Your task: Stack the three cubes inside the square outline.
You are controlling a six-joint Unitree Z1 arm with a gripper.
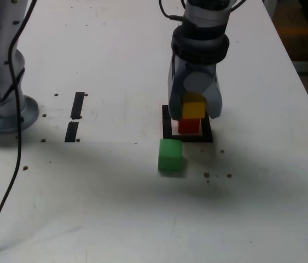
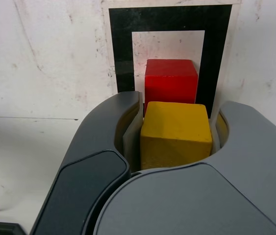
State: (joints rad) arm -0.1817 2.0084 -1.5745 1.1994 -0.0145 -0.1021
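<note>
Landmark: black tape square outline [image 1: 167, 125] with white centre.
- Exterior view's left of outline: two short black tape strips [image 1: 77, 105], nearly end to end.
- Small matte green cube [image 1: 170, 155] just in front of outline, on bare white table [image 1: 115, 208].
- Small matte red cube [image 1: 189, 126] inside outline.
- Grey gripper [image 1: 194, 107] over outline, jaws clamped on small matte yellow cube [image 2: 176, 133]; cannot tell whether it touches red cube's top.
- Exterior view's right of outline: bare table up to edge.

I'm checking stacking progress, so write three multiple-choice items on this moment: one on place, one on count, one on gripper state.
1. Where is the red cube?
A. inside the square outline
B. beside the tape strips
C. on the green cube

2. How many cubes lie outside the outline on the table?
A. none
B. one
C. two

3. The gripper is:
A. open and empty
B. shut on the green cube
C. shut on the yellow cube

Key: 1 A, it sits on the white centre. 2 B, only the green cube. 3 C, both fingers press the yellow cube's sides above the red one.
</note>
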